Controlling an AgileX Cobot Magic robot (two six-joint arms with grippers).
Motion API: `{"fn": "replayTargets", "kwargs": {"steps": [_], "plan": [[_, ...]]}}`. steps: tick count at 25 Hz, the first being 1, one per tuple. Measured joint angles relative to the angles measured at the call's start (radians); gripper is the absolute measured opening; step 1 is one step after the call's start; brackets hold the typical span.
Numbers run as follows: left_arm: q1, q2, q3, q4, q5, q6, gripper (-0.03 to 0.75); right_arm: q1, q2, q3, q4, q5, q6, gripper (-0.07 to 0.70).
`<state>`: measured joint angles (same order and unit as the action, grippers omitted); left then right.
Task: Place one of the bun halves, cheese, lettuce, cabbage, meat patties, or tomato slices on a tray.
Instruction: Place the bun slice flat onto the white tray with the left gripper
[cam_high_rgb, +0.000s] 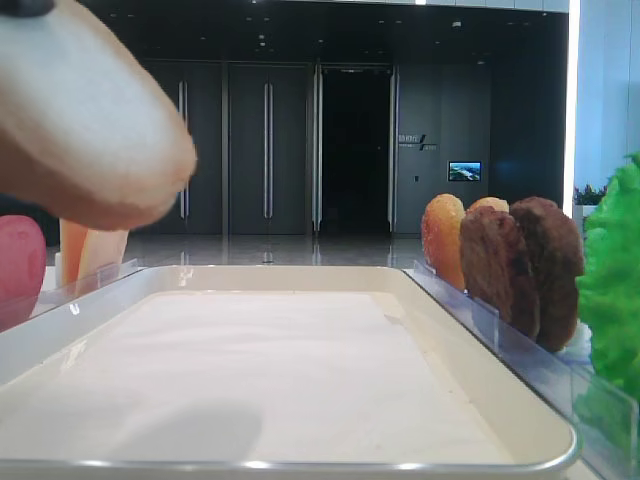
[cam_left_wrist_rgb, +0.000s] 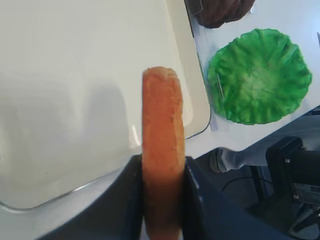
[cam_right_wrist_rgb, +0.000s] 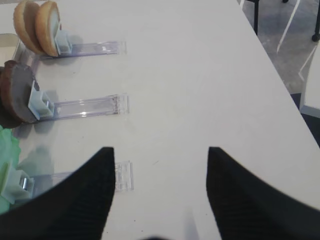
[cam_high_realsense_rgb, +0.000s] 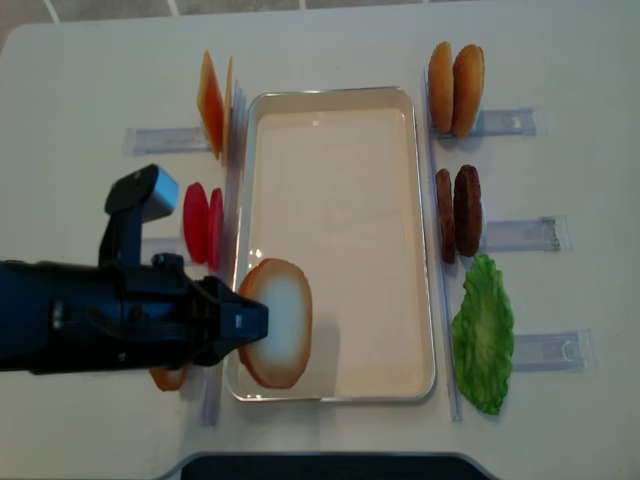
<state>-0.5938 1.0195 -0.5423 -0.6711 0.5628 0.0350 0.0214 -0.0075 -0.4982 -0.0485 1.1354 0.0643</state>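
The left gripper (cam_high_realsense_rgb: 243, 322) holds one bun half (cam_high_realsense_rgb: 277, 322), its fingers (cam_left_wrist_rgb: 197, 187) pressed against both flat sides of the disc, so that the bun shows edge-on in the left wrist view. Seen from above, the bun hangs over the near left corner of the tray (cam_high_realsense_rgb: 420, 240), its pale face turned up and its shadow falling on the tray floor just beside it. It does not touch the tray floor. In the high exterior view the same bun fills the upper left corner, above the tray's cream surface.

On the bench (cam_high_realsense_rgb: 560, 60), right of the tray, stand two more bun halves (cam_high_realsense_rgb: 455, 75) at the far end, two meat patties (cam_high_realsense_rgb: 458, 212) in the middle and the lettuce (cam_high_realsense_rgb: 484, 337) nearest, each at the end of a clear plastic holder (cam_high_realsense_rgb: 520, 235). Left of the tray, the cheese (cam_high_realsense_rgb: 213, 102) stands at the far end and the tomato slices (cam_high_realsense_rgb: 203, 224) sit nearer, just beyond the left arm.

The right gripper (cam_right_wrist_rgb: 160, 200) hovers off the near edge of the bench, in front of the lettuce, its fingers (cam_right_wrist_rgb: 75, 200) spread wide with nothing between them.
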Motion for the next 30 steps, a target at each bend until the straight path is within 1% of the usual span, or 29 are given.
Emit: {"fn": "replayTargets", "kwargs": {"steps": [1, 6, 7, 9, 10, 12, 17, 20, 22, 24, 30], "plan": [[0.0, 0.021, 0.005, -0.04, -0.025, 0.049, 0.16, 0.0, 0.0, 0.0, 0.0, 0.0, 0.0, 0.417], [0.0, 0.137, 0.007, -0.245, -0.113, 0.272, 0.16, 0.0, 0.0, 0.0, 0.0, 0.0, 0.0, 0.417], [0.0, 0.196, 0.007, -0.337, -0.133, 0.37, 0.16, 0.0, 0.0, 0.0, 0.0, 0.0, 0.0, 0.417], [0.0, 0.249, 0.007, -0.44, -0.141, 0.48, 0.16, 0.0, 0.0, 0.0, 0.0, 0.0, 0.0, 0.417], [0.0, 0.249, 0.007, -0.44, -0.141, 0.48, 0.16, 0.0, 0.0, 0.0, 0.0, 0.0, 0.0, 0.417], [0.0, 0.304, 0.007, -0.535, -0.143, 0.584, 0.16, 0.0, 0.0, 0.0, 0.0, 0.0, 0.0, 0.417], [0.0, 0.413, 0.007, -0.827, -0.143, 0.895, 0.16, 0.0, 0.0, 0.0, 0.0, 0.0, 0.0, 0.417], [0.0, 0.456, 0.006, -0.959, -0.142, 1.032, 0.16, 0.0, 0.0, 0.0, 0.0, 0.0, 0.0, 0.417], [0.0, 0.486, 0.006, -1.012, -0.14, 1.098, 0.16, 0.0, 0.0, 0.0, 0.0, 0.0, 0.0, 0.417], [0.0, 0.514, 0.006, -1.031, -0.131, 1.147, 0.16, 0.0, 0.0, 0.0, 0.0, 0.0, 0.0, 0.417], [0.0, 0.569, 0.006, -1.039, -0.116, 1.175, 0.16, 0.0, 0.0, 0.0, 0.0, 0.0, 0.0, 0.417]]}}
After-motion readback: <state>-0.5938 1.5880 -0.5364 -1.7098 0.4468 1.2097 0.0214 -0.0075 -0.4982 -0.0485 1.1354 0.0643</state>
